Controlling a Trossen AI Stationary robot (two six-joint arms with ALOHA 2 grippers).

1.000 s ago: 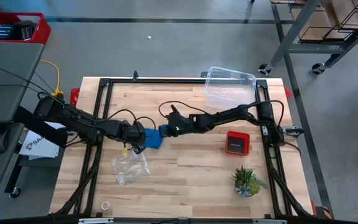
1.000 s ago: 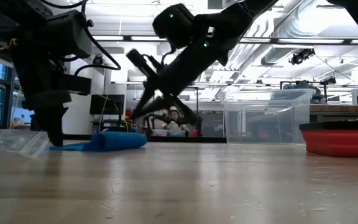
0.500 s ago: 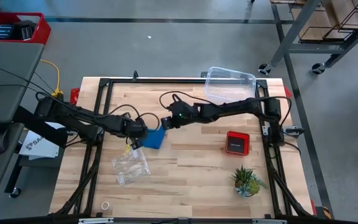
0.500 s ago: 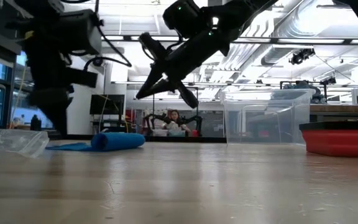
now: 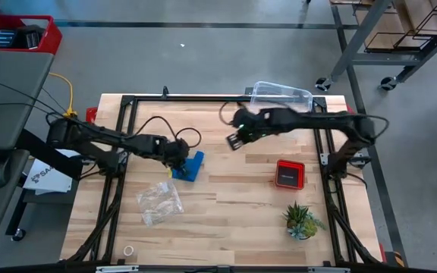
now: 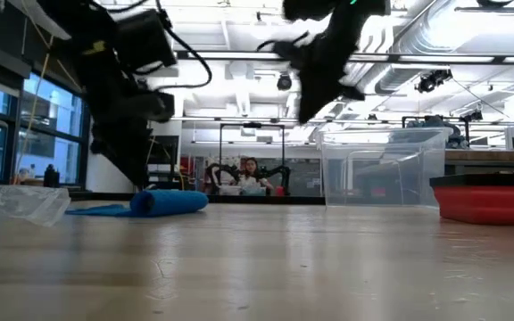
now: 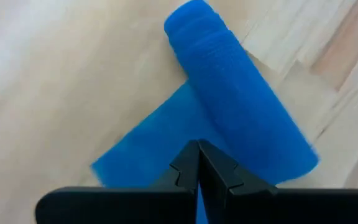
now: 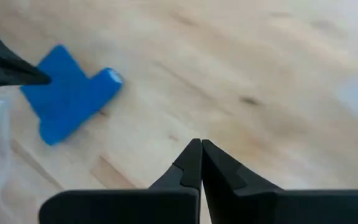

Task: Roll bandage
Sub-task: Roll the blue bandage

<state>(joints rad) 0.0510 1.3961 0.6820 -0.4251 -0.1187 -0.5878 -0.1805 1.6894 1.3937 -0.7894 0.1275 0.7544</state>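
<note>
Bright blue fabric bandage [image 5: 192, 165], partly rolled w/ flat tail, lying on wooden counter [image 5: 234, 205]. Left gripper [image 5: 179, 154] fingers clenched, just above tail. Right gripper [image 5: 234, 141] fingers clenched, raised, well apart from bandage.

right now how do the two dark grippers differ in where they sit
The left gripper hangs right over the bright blue fabric bandage; the right gripper is raised and well away from it, nearer the clear plastic box. Both have fingers shut and hold nothing.
</note>
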